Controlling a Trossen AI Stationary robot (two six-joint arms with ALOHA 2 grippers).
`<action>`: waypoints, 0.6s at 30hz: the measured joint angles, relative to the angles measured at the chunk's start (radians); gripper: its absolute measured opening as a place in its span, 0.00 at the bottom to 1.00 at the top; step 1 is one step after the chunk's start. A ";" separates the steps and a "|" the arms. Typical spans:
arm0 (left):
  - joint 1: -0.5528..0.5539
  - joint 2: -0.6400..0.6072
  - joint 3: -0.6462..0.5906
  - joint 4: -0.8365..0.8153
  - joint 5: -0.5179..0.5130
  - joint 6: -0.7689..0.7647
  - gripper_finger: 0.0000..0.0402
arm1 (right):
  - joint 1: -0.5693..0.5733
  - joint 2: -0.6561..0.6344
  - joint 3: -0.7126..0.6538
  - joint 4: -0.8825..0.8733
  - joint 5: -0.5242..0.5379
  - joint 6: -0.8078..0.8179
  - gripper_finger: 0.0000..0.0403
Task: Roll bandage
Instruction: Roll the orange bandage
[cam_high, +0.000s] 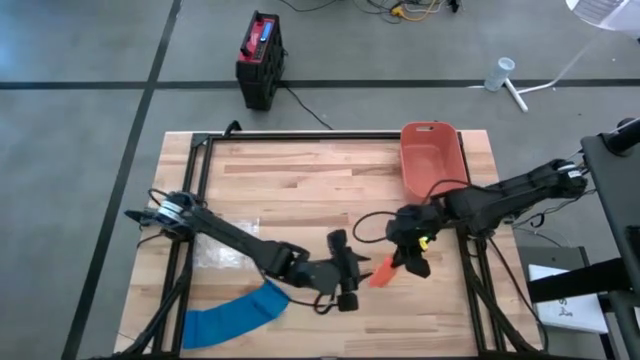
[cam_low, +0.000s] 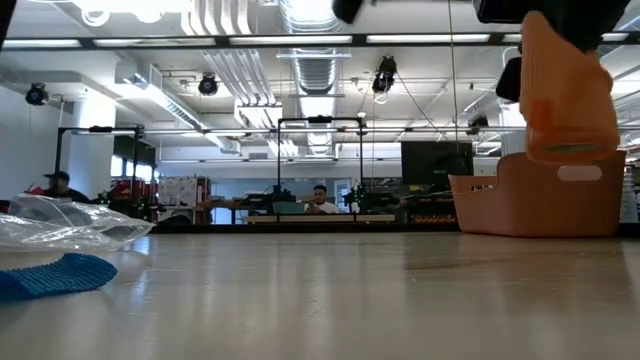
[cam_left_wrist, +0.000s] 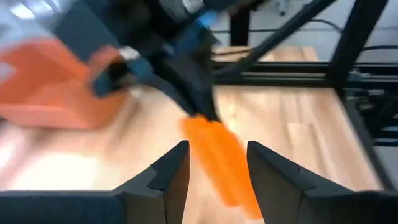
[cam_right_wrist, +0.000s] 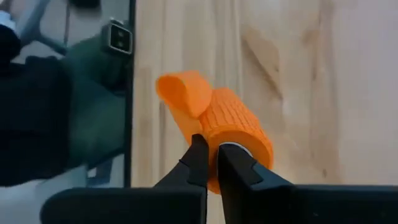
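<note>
Light wooden slatted tabletop (cam_high: 300, 190) on a black metal frame, grey concrete floor around it; the low view looks across into a workshop hall with people seated far back. The right tool (cam_high: 408, 262) sits right of the tabletop's centre, jaws pinched nearly together on one end of the orange knitted bandage roll (cam_right_wrist: 233, 127), which is lifted clear of the wood with a loose tail flap curling off its far end. The left tool (cam_high: 347, 272) faces it from the left, jaws at a medium gap; in its wrist view its fingers (cam_left_wrist: 166, 177) flank the hanging orange end without visibly touching it, so whether it has a grip is not clear. Risk, as judged: the right hold is on the roll's edge only, so a pull from the left could twist the roll out or let turns slacken and unwind; the loose flap could fold between the left jaws and wind crooked. The two tools are near each other, so a small misjudged approach could knock them together. Room: bare wood ahead of and behind the tools. The salmon-pink plastic bin (cam_high: 428, 155) stands at the far right edge; the blue bandage strip (cam_high: 232, 315) and crumpled clear plastic wrapper (cam_low: 65, 225) lie near the left front corner, well apart from the work.
</note>
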 joint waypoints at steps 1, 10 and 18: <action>0.010 0.019 0.000 0.022 0.039 -0.022 0.37 | -0.009 0.011 0.004 -0.017 -0.004 -0.008 0.02; 0.091 0.147 0.000 0.175 0.210 -0.121 0.40 | -0.050 0.067 0.028 -0.065 -0.048 -0.053 0.02; 0.148 0.174 -0.002 0.180 0.211 -0.163 0.43 | -0.032 -0.015 0.043 -0.074 -0.034 -0.033 0.02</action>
